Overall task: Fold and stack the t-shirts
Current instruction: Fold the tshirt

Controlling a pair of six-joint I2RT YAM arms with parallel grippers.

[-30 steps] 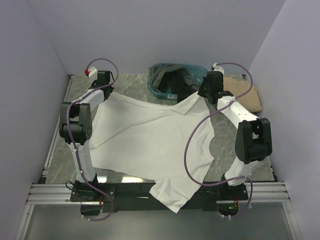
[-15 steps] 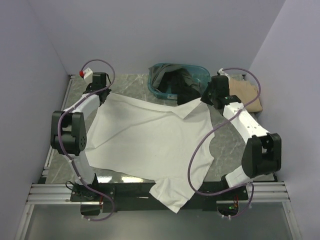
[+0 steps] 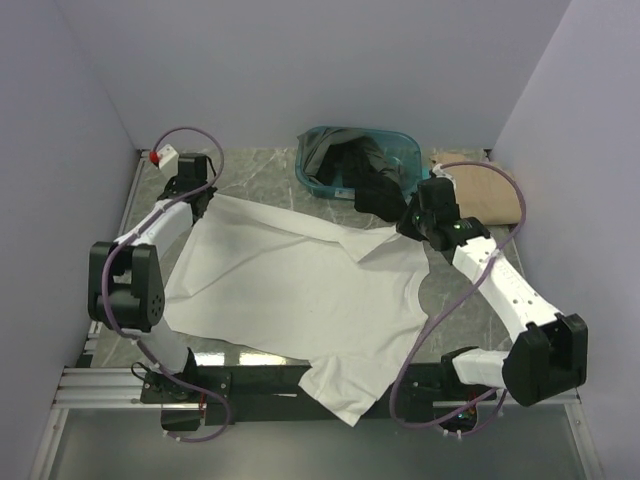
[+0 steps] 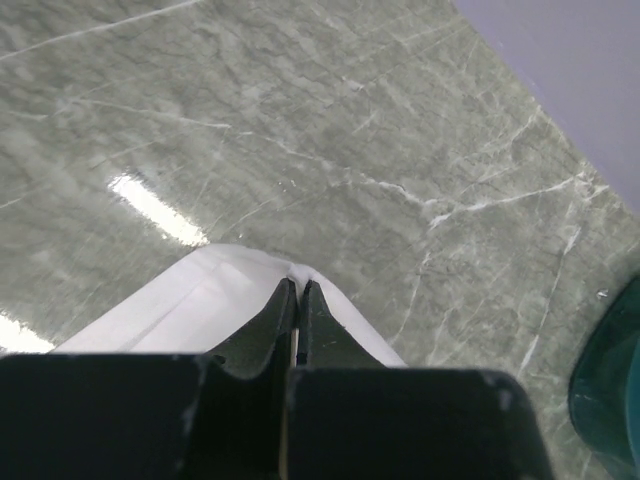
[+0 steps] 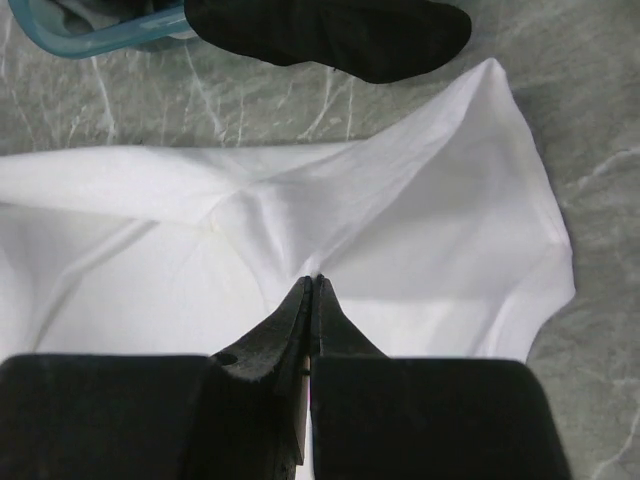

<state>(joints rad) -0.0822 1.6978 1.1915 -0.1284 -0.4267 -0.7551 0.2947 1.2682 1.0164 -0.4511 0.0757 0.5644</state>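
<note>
The large white t-shirt lies spread over the table, its near part hanging over the front edge. My left gripper is shut on the shirt's far left corner. My right gripper is shut on a pinch of the white cloth at the shirt's far right, where a fold rises. A tan t-shirt lies folded at the far right. Black shirts fill the teal basket, and one spills onto the table.
The teal plastic basket stands at the back centre, its rim also in the right wrist view and the left wrist view. Purple walls close in on three sides. Bare grey marble table lies beyond the left gripper.
Both grippers have moved nearer with the white shirt, the left only a little, the right more, pulling the far edge taut and flatter.
</note>
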